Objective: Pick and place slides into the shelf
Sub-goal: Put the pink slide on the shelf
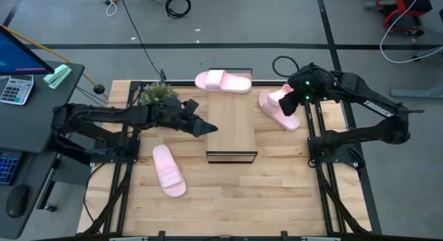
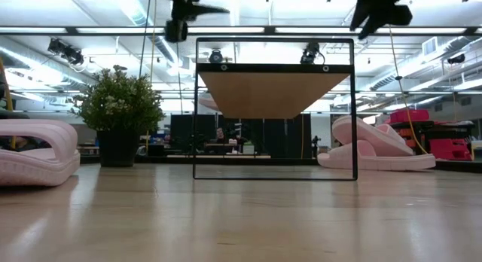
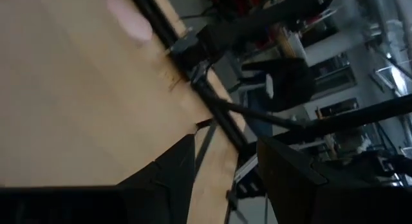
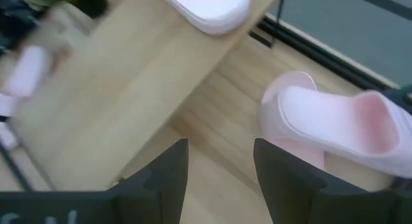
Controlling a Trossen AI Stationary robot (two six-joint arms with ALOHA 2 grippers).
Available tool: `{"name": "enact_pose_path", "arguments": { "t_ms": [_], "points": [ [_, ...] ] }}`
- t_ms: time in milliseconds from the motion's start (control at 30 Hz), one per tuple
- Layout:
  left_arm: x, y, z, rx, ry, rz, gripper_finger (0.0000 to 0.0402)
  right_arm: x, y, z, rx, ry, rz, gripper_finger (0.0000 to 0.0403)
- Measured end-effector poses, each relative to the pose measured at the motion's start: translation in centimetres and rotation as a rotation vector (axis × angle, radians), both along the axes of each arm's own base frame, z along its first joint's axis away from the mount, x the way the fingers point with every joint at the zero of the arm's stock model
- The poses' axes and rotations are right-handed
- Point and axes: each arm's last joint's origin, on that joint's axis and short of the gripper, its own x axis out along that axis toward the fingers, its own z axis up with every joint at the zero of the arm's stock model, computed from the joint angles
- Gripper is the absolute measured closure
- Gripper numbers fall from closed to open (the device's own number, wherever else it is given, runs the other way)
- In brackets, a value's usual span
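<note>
The shelf (image 1: pixel 232 125) stands mid-table, long axis running front to back, top board bare except at its far end, where one pink slide (image 1: pixel 223 82) lies crosswise over the edge. Two more slides (image 1: pixel 280 108) sit stacked just beside the shelf's right long edge, the upper one tilted on the lower; in the low view they (image 2: pixel 374 147) show at the right of the frame, partly behind its black post. A fourth slide (image 1: pixel 169 170) lies alone on the table (image 1: pixel 277 192) left of the shelf's near end, well apart from it. The left gripper (image 1: pixel 206 128) hovers at the shelf's left long edge, fingers apart and empty. The right gripper (image 1: pixel 285 97) hangs above the stacked pair, fingers (image 4: pixel 283 179) apart, nothing between them. A potted plant (image 1: pixel 158 94) stands near the far left corner. Front half of the table is open wood.
</note>
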Motion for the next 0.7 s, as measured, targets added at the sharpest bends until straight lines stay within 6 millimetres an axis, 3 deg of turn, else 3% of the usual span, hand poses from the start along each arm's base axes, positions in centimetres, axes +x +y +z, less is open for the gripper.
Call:
{"name": "enact_pose_path", "arguments": {
  "t_ms": [233, 567, 700],
  "points": [
    [-1.2, -2.0, 0.0, -0.013, 0.071, 0.028, 0.023, -0.5, -0.4, -3.2, 0.047, 0.062, -0.031, 0.022],
    [-2.2, -4.9, -0.9, -0.054, 0.193, 0.072, 0.023, -1.7, 0.6, -6.3, 0.069, 0.03, 0.006, 0.022],
    [-2.4, -5.5, -1.0, -0.068, 0.194, 0.132, 0.023, -2.3, 0.8, -7.9, 0.079, 0.016, -0.057, 0.022]
  ]
}}
